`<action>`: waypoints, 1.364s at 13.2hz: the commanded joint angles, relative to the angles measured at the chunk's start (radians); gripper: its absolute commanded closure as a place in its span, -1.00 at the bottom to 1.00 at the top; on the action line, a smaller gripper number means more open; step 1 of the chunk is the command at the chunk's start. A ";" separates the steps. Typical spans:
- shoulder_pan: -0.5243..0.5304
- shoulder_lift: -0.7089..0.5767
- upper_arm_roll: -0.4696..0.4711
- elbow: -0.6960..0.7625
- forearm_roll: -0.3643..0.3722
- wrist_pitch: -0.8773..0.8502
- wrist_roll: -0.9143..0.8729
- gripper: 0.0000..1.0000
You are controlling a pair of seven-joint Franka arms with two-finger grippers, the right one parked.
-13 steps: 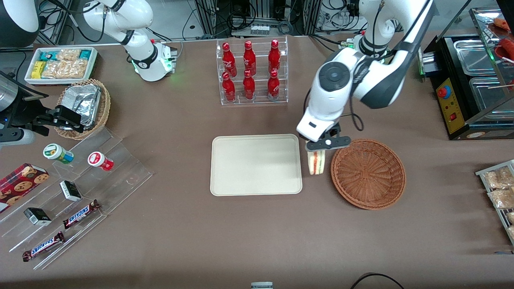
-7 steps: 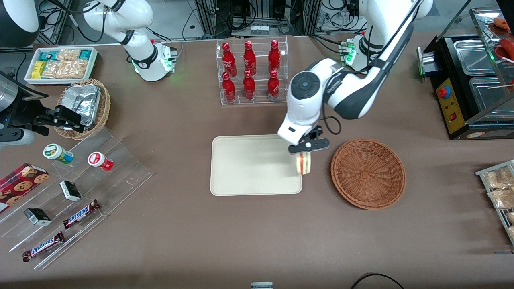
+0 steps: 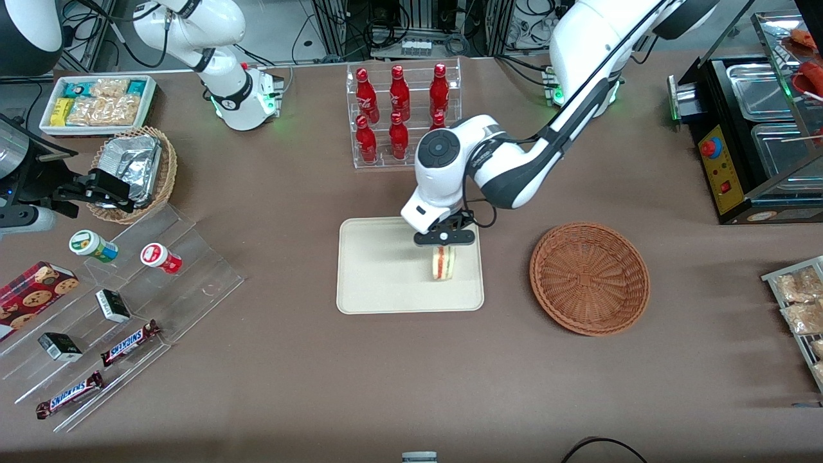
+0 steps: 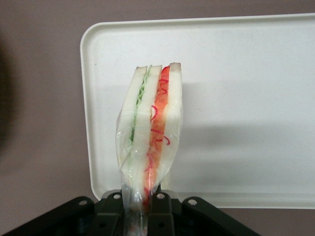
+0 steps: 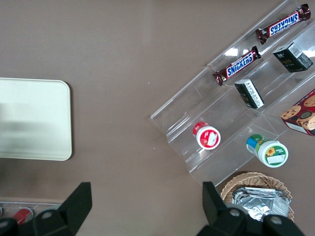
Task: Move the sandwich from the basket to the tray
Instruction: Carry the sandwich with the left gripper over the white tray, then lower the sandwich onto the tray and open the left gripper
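- Since the earlier frame, gripper (image 3: 445,238) carried sandwich (image 3: 442,263) off the basket (image 3: 589,278) side, over the tray (image 3: 386,283).
- Fingers clamped on sandwich's wrapped end; it hangs above tray's basket-side half.
- Step: placement. Next: lower, release.

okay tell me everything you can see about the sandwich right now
The sandwich is a wedge of pale bread slices with two fillings showing at its edge, one green and one red, wrapped in clear film with red markings. It hangs upright, edge-on, pinched at its wrapped end by the left arm's gripper, which is shut on it. It is over the cream tray, toward the end nearest the wicker basket. Whether its lower end touches the tray cannot be told.
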State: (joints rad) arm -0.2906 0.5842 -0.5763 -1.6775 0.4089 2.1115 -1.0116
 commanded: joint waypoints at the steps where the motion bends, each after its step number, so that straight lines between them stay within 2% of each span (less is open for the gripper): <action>1: -0.010 0.037 -0.002 0.038 0.047 -0.008 -0.016 1.00; 3: -0.010 0.046 -0.002 0.042 0.077 -0.008 -0.019 1.00; 8: -0.025 0.103 0.003 0.073 0.082 -0.008 -0.042 1.00; 11: -0.035 0.157 0.006 0.093 0.129 0.031 -0.111 1.00; 14: -0.044 0.200 0.007 0.094 0.223 0.071 -0.206 1.00; 16: -0.044 0.200 0.007 0.094 0.229 0.071 -0.206 1.00; 17: -0.044 0.200 0.007 0.094 0.229 0.071 -0.203 0.58; 18: -0.044 0.200 0.007 0.094 0.231 0.071 -0.199 -0.30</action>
State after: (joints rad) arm -0.3214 0.7546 -0.5766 -1.6117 0.6074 2.1833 -1.1889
